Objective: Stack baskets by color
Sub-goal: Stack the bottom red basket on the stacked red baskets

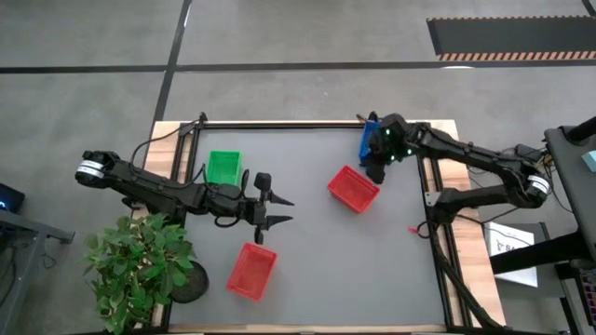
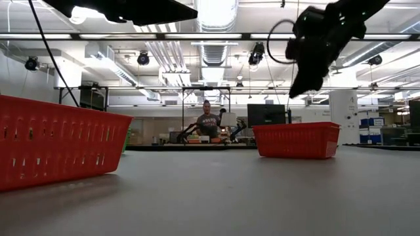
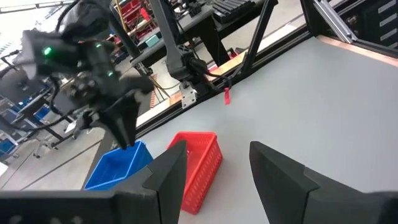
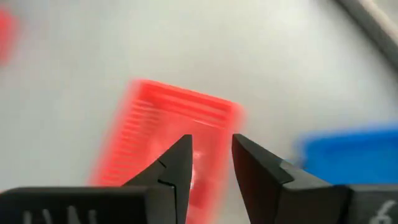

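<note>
On the grey table (image 1: 317, 270) four baskets showed, none stacked on another of its colour that I could tell. A red basket (image 1: 353, 189) lay right of centre; a second red one (image 1: 251, 271) sat near the front edge, well apart from it. A green basket (image 1: 223, 167) stood at the left, and a blue basket (image 1: 369, 140) sat at the back right rim.

The right gripper (image 4: 210, 163) hung above the table between the blue basket and the nearer red one, touching neither. Its jaws stood a little apart with nothing between them, and its wrist view looked down on that red basket (image 4: 171, 140). The left gripper (image 1: 277, 210) hovered near the table's middle, just right of the green basket, jaws partly open and empty.

The step in hand looked like the right arm's approach to the nearer red basket. I judged the next move called for lowering over one lattice wall, pinching it, then carrying the basket across to nest squarely in the other red one.
</note>
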You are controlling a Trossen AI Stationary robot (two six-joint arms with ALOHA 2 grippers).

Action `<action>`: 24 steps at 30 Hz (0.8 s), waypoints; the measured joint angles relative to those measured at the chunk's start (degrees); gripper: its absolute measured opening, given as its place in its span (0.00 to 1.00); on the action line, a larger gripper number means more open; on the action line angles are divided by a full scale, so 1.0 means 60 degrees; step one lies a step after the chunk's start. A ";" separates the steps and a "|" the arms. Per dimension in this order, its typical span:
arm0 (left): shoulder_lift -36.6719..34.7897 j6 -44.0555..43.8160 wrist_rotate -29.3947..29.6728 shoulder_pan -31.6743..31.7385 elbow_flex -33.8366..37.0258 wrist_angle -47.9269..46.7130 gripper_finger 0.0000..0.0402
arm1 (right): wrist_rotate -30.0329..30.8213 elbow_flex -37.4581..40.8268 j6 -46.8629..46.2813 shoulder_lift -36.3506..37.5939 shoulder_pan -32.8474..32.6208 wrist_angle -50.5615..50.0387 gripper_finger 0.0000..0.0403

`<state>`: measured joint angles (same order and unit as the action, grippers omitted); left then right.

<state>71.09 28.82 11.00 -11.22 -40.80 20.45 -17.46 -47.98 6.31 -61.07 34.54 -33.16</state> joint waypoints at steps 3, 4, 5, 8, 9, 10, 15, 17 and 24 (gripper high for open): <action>0.0000 -0.0171 0.0000 0.0000 -0.0006 0.0010 0.40 | -0.0089 0.0495 -0.0613 0.0349 -0.1252 0.0940 0.25; 0.0000 -0.0311 -0.0001 0.0000 -0.0029 0.0011 0.40 | 0.0025 0.0609 -0.0702 0.0438 -0.1716 0.1146 0.25; 0.0000 -0.0497 0.0000 0.0000 -0.0052 0.0017 0.40 | 0.0233 0.0670 -0.0840 0.0509 -0.2162 0.1307 0.24; 0.0000 -0.1178 -0.0004 0.0000 -0.0048 0.0236 0.40 | 0.1121 0.0687 -0.1131 0.0678 -0.3456 0.1504 0.22; 0.0000 -0.1516 -0.0004 0.0000 -0.0011 0.0321 0.40 | 0.1431 0.0680 -0.1204 0.0716 -0.3856 0.1508 0.21; 0.0007 -0.1840 -0.0004 0.0000 0.0002 0.0317 0.40 | 0.1698 0.0673 -0.1316 0.0760 -0.4212 0.1506 0.20; 0.0439 -0.3215 -0.0004 0.0000 0.0026 0.0454 0.40 | 0.2573 0.0715 -0.1382 0.0957 -0.5756 0.1521 0.18; 0.0693 -0.3578 -0.0004 -0.0004 0.0026 0.0696 0.40 | 0.3120 0.0827 -0.1351 0.0997 -0.6268 0.1651 0.17; 0.1709 -0.5971 -0.0003 -0.0046 -0.0383 0.0504 0.40 | 0.3673 0.1435 -0.0497 0.1202 -0.7040 0.2940 0.15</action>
<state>81.34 -7.01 10.98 -11.50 -43.10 23.47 4.58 -39.37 3.33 -53.86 -7.70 -15.52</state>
